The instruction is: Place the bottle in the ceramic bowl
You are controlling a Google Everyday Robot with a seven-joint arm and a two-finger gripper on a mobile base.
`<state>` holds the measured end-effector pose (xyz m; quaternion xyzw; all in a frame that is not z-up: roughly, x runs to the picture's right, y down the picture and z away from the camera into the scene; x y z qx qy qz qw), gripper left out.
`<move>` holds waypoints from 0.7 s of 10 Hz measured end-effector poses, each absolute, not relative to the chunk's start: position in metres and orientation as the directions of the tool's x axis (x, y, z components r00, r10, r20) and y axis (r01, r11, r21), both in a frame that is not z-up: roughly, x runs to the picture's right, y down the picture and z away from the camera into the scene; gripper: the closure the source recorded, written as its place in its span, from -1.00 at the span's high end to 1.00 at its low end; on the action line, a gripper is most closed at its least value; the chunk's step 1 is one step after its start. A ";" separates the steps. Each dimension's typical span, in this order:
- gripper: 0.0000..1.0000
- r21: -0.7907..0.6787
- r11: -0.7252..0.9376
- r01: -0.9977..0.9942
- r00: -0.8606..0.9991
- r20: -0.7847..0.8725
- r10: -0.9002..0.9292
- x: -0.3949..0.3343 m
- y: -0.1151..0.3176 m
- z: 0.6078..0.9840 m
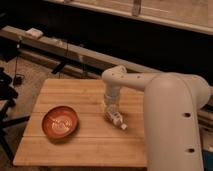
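Note:
The small white bottle (115,118) with a reddish label lies on its side on the wooden table (85,145), cap pointing right and toward the front. My gripper (108,110) hangs straight down from the white arm and sits right at the bottle's left end. The orange-red ceramic bowl (60,122) with a paler mark inside stands on the table's left part, well to the left of the bottle and the gripper. Nothing lies in the bowl.
My large white arm (170,115) covers the table's right side. Behind the table runs a low ledge with cables (65,50) and a dark wall. A dark stand (6,95) is at the far left, beside the table edge.

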<state>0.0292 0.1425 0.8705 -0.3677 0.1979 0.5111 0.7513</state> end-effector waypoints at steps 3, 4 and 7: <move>-0.05 -0.316 0.250 -0.915 0.403 -0.699 0.591 0.013 0.150 0.865; -0.29 -0.284 0.267 -0.921 0.389 -0.719 0.576 0.007 0.152 0.860; -0.81 -0.240 0.273 -0.932 0.358 -0.732 0.579 -0.014 0.141 0.836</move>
